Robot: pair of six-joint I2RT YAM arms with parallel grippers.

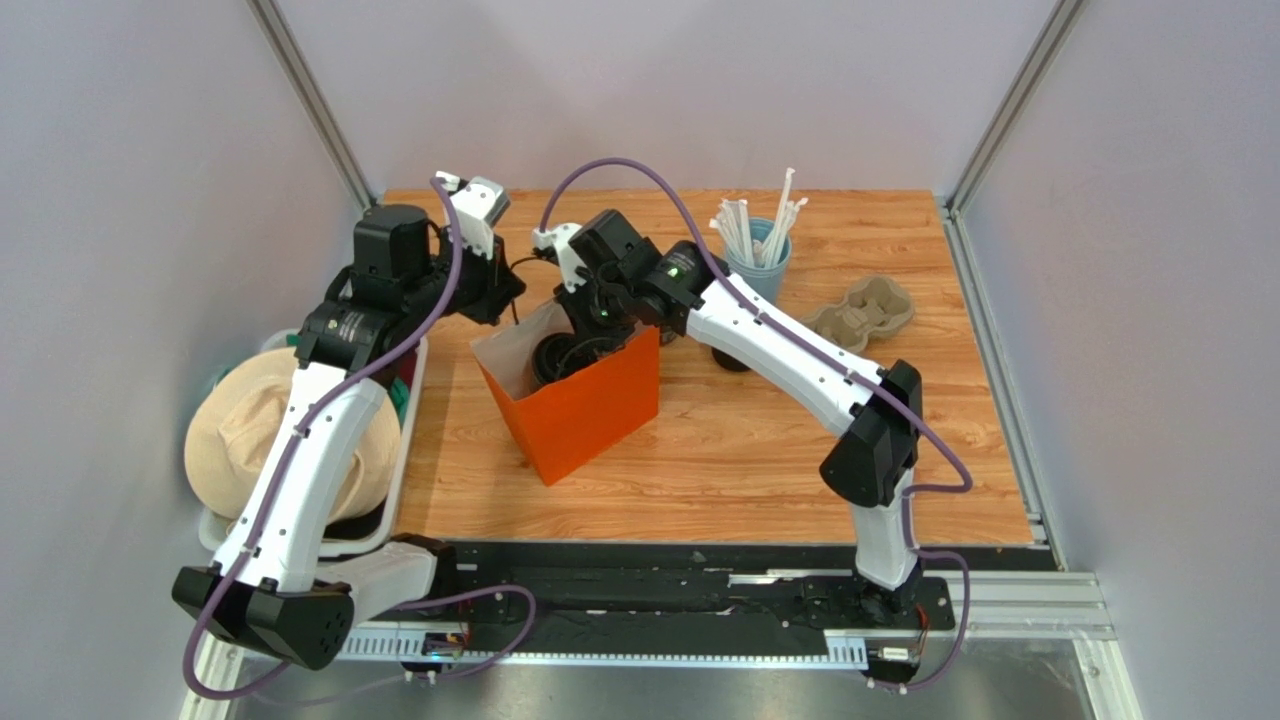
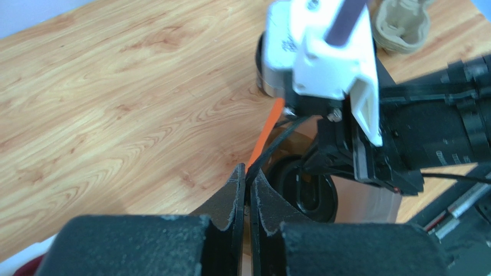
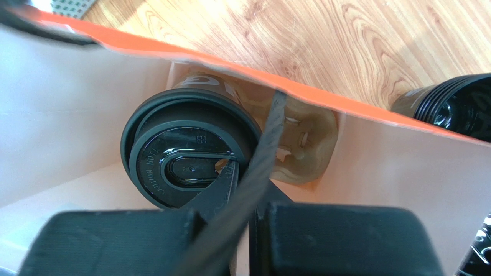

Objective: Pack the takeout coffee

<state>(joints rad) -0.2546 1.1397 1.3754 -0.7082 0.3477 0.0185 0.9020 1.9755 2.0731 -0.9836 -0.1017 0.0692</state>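
Left pincer: pressed together, pinching the thin cord handle of the orange paper bag. In the top view the grip sits at the bag's 11 o'clock corner. The black cord runs up from the rim into the nip.
Right pincer: pressed together at the coffee's black lid. A dark twisted cord comes off the bag's rim at 12 o'clock in the right wrist view and passes over the fingers. In the top view this pincer reaches into the bag's mouth from the 1 o'clock side.
Takeout coffee: inside the bag, with its black lid facing the right wrist camera. It lies at 10 o'clock from the right pincer's fingertips. One fingertip overlaps the lid's edge, but whether it touches cannot be told.
Moulded piece: pale brown, inside the bag, just beside the coffee at its 3 o'clock.
Bag: upright with its mouth open, near the middle of the wooden table.
Straw cup: pale blue and full of white straws, at 1 o'clock from the bag.
Cup tray: grey-brown, on the wood at 4 o'clock from the straw cup.
Black ribbed thing: outside the bag on the wood, at 2 o'clock in the right wrist view. What it is cannot be told.
Hat: tan, at 9 o'clock from the bag, partly under the left arm.
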